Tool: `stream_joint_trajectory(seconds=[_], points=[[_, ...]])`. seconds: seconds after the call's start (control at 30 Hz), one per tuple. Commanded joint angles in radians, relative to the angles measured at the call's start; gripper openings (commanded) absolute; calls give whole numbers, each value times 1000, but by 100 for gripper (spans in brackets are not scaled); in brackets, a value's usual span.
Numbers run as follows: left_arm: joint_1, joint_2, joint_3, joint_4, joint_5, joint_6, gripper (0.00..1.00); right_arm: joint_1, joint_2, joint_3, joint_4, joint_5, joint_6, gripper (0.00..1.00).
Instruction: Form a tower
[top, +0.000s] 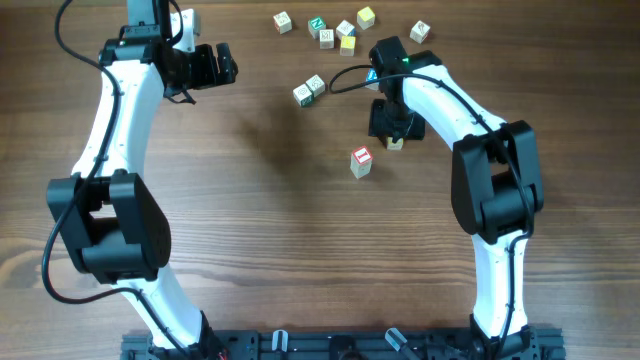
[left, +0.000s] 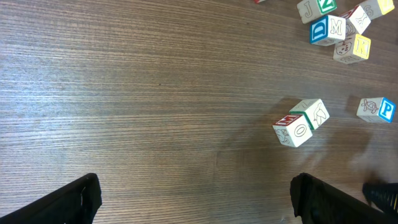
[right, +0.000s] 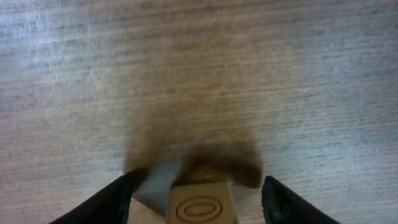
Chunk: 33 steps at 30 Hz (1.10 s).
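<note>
Single cube stands on surface (top: 250, 230) between the right jaws, which are open and clear of it. Left jaws wide open, empty. Judged light, rigid, smooth wood that tips easily; grip flat opposite faces.

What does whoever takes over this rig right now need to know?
Left gripper: fingers open, empty, away from the cubes.
Right gripper: fingers open either side of the O-topped cube, not touching it.
Tower: that cube is not its top; it sits on the table by itself.
Done: single cube set on the table, fingers clear of it.
Left: lift the right arm straight up, then probably add the red-topped cube and the loose cubes.
</note>
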Motion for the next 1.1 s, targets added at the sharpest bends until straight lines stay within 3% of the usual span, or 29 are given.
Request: stream_joint_trajectory(seconds=[0.0,0.07,0.17,0.23,0.43,0.5,0.57,0.67,0.73,0.8,0.97,1.07], points=[[-3,7,3,0,-6,-2,100,6,-51,63,-47,-30,1,77],[-3,7,3,0,-6,-2,100,5,-96,102,-10,-54,-39,99],[-3,7,3,0,-6,-2,100,5,-89,127,164,-93,-56,100],[-3,7,3,0,-6,-2,100,5,6,127,319,-64,15,99],[-3,7,3,-1,-6,-2,100,4,187,127,553,37,165,98],[-3,7,3,-1,-6,-2,100,5,187,132,584,35,161,77],[-3,7,3,0,-6,-2,100,9,187,148,530,7,162,56],[-3,7,3,0,-6,-2,100,11,139,187,402,3,127,35],[-3,7,3,0,-6,-2,100,12,66,198,359,0,62,25],[-3,7,3,0,-6,-2,100,12,-30,198,288,-3,30,24],[-3,7,3,-1,-6,-2,100,10,-400,198,-168,-2,-90,23],[-3,7,3,-1,-6,-2,100,10,-514,198,-388,-3,-100,24]])
